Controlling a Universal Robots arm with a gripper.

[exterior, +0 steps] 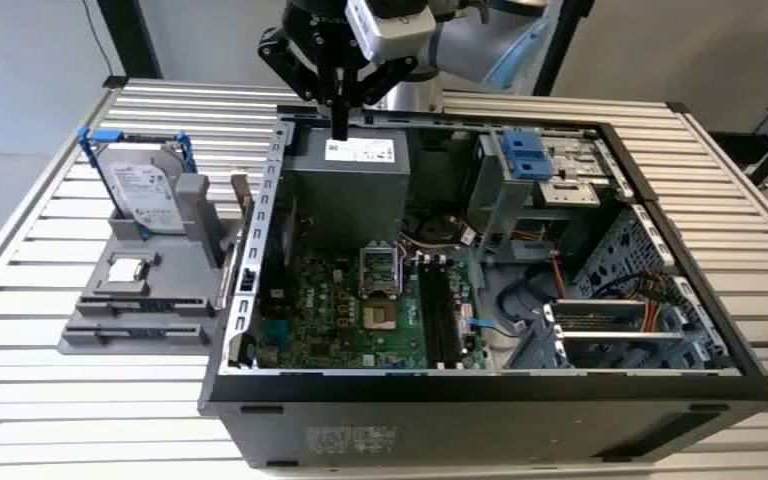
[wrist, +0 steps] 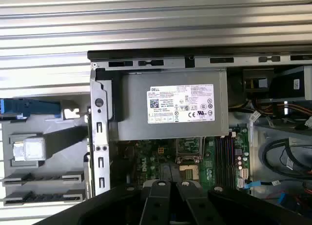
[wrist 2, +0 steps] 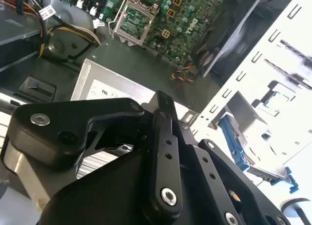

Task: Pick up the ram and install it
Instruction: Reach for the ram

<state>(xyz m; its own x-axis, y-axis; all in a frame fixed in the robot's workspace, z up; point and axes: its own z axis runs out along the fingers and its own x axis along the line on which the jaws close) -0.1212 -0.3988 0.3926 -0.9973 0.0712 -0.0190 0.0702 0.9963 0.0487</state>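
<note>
One pincer (exterior: 341, 128) hangs just above the back edge of the silver power supply (exterior: 351, 190). Its two long black fingers are pressed together into a single thin stalk, so it reads as closed, gripping nothing that I can see.

In front of the power supply, nearer the exterior camera, the green motherboard (exterior: 331, 310) lies inside the open computer case (exterior: 491, 385) with its long black memory slots (exterior: 459, 310). What looks like the ram (exterior: 431, 310) is a narrow, flat, dark strip as long as those slots. It stands in the row just beside the bare processor socket (exterior: 379, 300). I cannot tell stick from slot for certain, and its edge colour cannot be made out.

Well apart from the power supply, outside the case on the slatted counter (exterior: 37, 400), a grey holder (exterior: 157, 305) carries a hard drive with blue rails (exterior: 144, 195) and a small square silver chip (exterior: 127, 270).
</note>
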